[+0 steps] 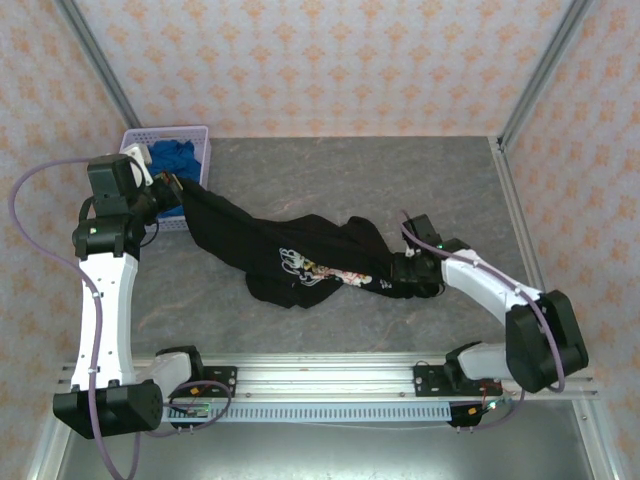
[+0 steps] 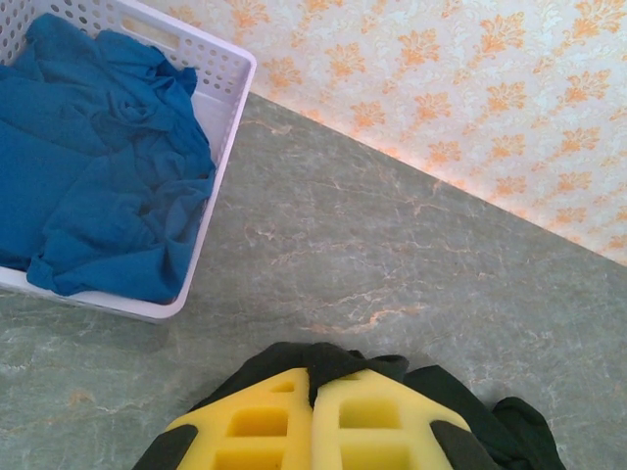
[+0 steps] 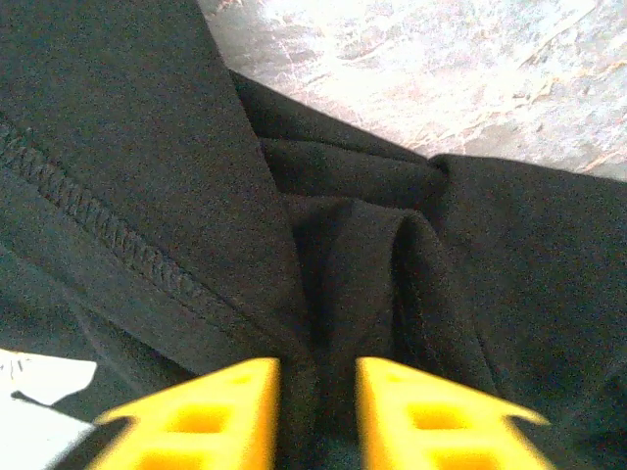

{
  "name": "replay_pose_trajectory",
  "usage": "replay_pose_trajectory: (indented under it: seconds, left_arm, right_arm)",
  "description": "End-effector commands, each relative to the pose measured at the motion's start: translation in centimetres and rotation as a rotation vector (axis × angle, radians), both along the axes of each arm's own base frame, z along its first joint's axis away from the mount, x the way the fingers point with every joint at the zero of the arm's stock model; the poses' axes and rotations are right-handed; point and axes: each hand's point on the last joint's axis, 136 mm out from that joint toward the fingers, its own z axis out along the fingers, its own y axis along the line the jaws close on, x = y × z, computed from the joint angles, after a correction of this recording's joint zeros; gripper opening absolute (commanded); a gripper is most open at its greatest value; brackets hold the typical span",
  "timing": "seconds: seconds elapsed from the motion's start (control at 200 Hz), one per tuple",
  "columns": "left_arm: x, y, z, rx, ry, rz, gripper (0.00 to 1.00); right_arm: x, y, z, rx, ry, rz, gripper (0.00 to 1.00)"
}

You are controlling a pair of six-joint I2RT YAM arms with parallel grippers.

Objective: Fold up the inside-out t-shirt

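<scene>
The inside-out t-shirt (image 1: 262,240) is black and stretches in a rumpled band across the table, with its white-and-red graphic (image 1: 310,268) facing up. My left gripper (image 1: 172,184) holds the shirt's upper-left end raised beside the basket. Its yellow fingers (image 2: 257,421) are shut on a pinch of black fabric (image 2: 343,360). My right gripper (image 1: 402,270) sits low at the shirt's right end. Its jaws stand a little apart, with a thick fold of the black fabric (image 3: 343,284) caught between the pads (image 3: 411,411). A stitched hem (image 3: 108,230) runs to the left of that fold.
A white perforated basket (image 1: 204,133) holding a bright blue cloth (image 1: 180,156) stands at the back left, close to my left gripper. In the left wrist view, the basket's rim (image 2: 227,70) and the blue cloth (image 2: 98,166) lie just beyond the fingers. Grey table surface (image 1: 400,180) extends behind the shirt.
</scene>
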Motion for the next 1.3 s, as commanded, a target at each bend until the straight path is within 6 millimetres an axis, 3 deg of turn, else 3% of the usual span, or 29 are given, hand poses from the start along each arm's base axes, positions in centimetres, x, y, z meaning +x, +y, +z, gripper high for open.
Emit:
replay_pose_trajectory:
  seconds: [0.0,0.12,0.28,0.48,0.625,0.771,0.886,1.021,1.171,1.296]
  left_arm:
    - [0.3,0.4,0.6,0.010,-0.030,0.002,0.00]
    - [0.2,0.4,0.7,0.012,-0.030,0.005,0.00]
    - [0.1,0.5,0.8,0.013,-0.033,0.012,0.00]
    - [0.0,0.8,1.2,0.016,-0.040,0.032,0.00]
    - [-0.4,1.2,2.0,0.018,-0.053,0.065,0.00]
    - [-1.3,2.6,4.5,0.013,-0.105,0.147,0.00]
    - [-2.6,4.5,7.4,-0.011,-0.185,0.244,0.00]
    - [-4.8,7.1,10.0,-0.021,-0.258,0.374,0.00]
    - [-5.0,7.6,11.5,-0.062,-0.327,0.397,0.00]
    - [-3.4,6.7,9.7,-0.115,-0.290,0.316,0.00]
  right_arm:
    - [1.6,1.3,1.6,0.045,-0.053,0.024,0.12]
    - [2.6,1.5,4.4,0.079,-0.145,0.020,0.00]
    - [3.4,1.4,8.1,0.250,-0.198,-0.025,0.00]
    - [4.7,1.5,15.4,0.471,-0.340,-0.031,0.00]
    - [5.5,1.2,19.1,0.526,-0.405,-0.022,0.00]
    - [6.1,-0.9,21.6,0.507,-0.478,-0.099,0.00]
    - [5.4,-2.8,20.3,0.404,-0.446,-0.176,0.00]
    - [3.4,-4.4,15.9,0.287,-0.319,-0.236,0.00]
    - [2.3,-2.0,11.2,0.317,-0.199,-0.208,0.00]
    - [2.7,0.2,7.7,0.302,-0.120,-0.177,0.00]
